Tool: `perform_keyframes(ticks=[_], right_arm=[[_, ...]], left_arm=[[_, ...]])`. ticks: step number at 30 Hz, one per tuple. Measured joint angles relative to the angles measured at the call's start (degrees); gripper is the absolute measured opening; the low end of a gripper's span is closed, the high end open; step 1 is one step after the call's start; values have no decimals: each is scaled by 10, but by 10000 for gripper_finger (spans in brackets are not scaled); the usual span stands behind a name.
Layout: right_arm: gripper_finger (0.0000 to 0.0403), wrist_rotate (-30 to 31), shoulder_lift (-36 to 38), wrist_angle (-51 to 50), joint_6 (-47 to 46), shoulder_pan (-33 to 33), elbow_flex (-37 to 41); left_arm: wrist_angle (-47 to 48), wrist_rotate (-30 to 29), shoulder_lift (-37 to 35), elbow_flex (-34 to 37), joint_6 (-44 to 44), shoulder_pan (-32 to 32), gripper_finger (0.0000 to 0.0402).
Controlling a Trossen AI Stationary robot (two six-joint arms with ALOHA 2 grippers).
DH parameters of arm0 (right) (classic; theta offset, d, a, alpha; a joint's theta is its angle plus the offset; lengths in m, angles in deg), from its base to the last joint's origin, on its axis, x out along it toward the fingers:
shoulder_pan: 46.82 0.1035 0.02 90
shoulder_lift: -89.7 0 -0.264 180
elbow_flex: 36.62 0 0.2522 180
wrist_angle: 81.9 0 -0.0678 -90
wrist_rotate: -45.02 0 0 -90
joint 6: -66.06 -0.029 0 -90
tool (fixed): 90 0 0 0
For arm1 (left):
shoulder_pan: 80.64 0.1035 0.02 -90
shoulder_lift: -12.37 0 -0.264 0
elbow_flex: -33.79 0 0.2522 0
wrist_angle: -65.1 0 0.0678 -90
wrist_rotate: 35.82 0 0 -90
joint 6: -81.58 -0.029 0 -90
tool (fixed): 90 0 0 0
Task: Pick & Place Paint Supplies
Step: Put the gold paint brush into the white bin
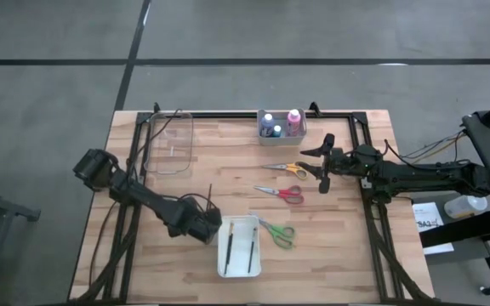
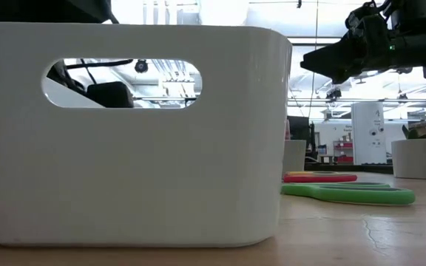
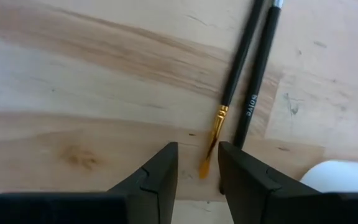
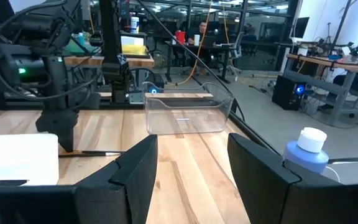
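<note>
The left end effector (image 3: 197,171) hung parted, ungripping, over a brush (image 3: 229,93) — bristles toward the worktop's (image 1: 330,246) near edge, handle away.

High view looks straight down on the whole tabletop (image 1: 330,255). Low view sits at tabletop level, close against the white bin (image 2: 132,133), shared with overhead.

- Low view: white bin (image 2: 132,133) fills the frame, hiding most of the table.
- Left wrist view: 2 brushes (image 3: 247,68) run off the edge.
- High view: bottle (image 1: 276,125) caps too small to tell.
</note>
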Motion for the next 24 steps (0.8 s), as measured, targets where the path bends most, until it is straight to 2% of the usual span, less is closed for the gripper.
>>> perform_keyframes(ticks=[5,13,24], right_arm=[[193,0,0,0,0,0,0],[193,0,0,0,0,0,0],[193,0,0,0,0,0,0]], left_arm=[[-12,14,0,4,-96,24,126],[-16,10,1,4,-172,52,126],[-13,7,4,5,-188,54,126]])
